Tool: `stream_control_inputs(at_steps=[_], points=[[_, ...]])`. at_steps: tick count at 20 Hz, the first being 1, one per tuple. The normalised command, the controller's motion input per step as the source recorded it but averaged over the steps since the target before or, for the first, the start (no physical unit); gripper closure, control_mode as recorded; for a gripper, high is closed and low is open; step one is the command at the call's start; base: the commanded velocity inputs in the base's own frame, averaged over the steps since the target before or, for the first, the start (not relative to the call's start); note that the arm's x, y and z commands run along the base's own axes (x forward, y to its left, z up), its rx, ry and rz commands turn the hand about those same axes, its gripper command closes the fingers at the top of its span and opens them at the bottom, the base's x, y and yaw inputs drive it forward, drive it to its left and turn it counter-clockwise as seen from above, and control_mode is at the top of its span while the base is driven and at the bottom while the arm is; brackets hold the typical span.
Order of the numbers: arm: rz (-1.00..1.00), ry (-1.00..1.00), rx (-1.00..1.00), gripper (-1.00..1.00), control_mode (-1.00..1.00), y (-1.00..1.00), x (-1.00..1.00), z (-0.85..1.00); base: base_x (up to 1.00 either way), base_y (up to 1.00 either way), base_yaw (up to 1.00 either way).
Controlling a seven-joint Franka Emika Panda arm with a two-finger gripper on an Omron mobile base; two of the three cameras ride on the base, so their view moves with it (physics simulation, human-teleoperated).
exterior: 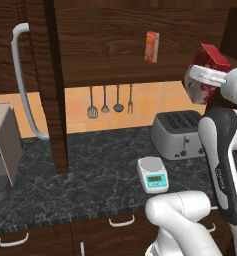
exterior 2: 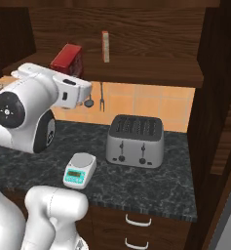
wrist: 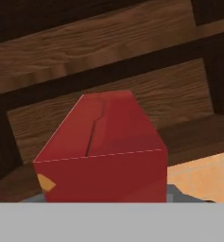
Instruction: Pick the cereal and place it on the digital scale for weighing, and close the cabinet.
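Note:
The cereal point(exterior: 210, 67) is a red box held tilted in the air in front of the open cabinet's point(exterior: 115, 40) lower shelf, at the right. My gripper point(exterior: 204, 80) is shut on it from the front; the box hides the fingertips. From the right base camera the cereal point(exterior 2: 67, 58) sits just above my white hand, and in the hand view the cereal point(wrist: 101, 151) looms close against the dark wood. The digital scale point(exterior: 152, 175), white with a teal front panel, stands on the dark counter below with nothing on its plate; it shows again as the scale point(exterior 2: 80, 170). The cabinet door point(exterior: 55, 100) stands open.
A narrow orange-red box point(exterior: 151, 46) stands on the cabinet shelf. A grey toaster point(exterior: 179, 132) sits right of the scale, and a grey appliance point(exterior: 2, 150) stands at the counter's left. Utensils point(exterior: 110, 100) hang on the tiled wall. Another open door point(exterior 2: 214, 97) rises at the right.

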Motion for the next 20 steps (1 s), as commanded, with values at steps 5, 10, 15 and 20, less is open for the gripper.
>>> stream_control_inputs(at_steps=[5, 10, 15, 20], points=[[0.12, 0.11, -0.06, 1.0, -1.0, 0.1, -0.07, -0.23, 0.0, 0.0, 0.0], [0.24, 0.15, -0.06, 1.0, -1.0, 0.06, 0.02, -0.88, 0.0, 0.0, 0.0], [0.2, 0.09, -0.11, 1.0, -1.0, 0.06, 0.12, -0.95, 0.0, 0.0, 0.0], [0.06, -0.02, -0.03, 1.0, -1.0, 0.0, 0.39, -0.87, 0.0, 0.0, 0.0]])
